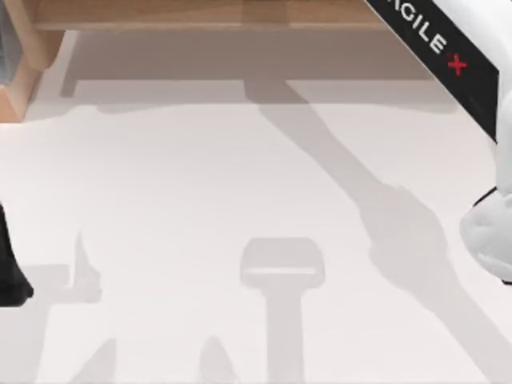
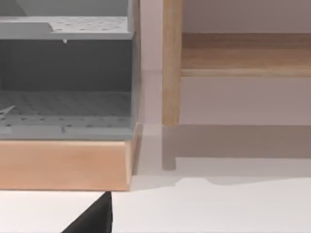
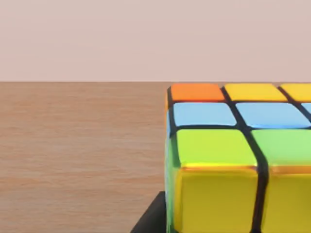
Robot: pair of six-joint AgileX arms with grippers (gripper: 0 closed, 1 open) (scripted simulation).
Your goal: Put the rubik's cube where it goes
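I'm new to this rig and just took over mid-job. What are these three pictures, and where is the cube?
Two AgileX arms work at a white table. The overhead picture shows the right arm reaching toward a wooden shelf. The left wrist camera faces a grey perforated rack on a wooden base. The right wrist camera sits close to the rubik's cube, which is over a wooden surface; whether it is gripped or already set down cannot be told.

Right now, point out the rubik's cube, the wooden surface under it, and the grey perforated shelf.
rubik's cube (image 3: 228, 145): right wrist view, green sticker on top.
wooden surface (image 3: 82, 155): right wrist view, bare wood beside the cube.
grey perforated shelf (image 2: 63, 114): left wrist view, lower shelf floor.
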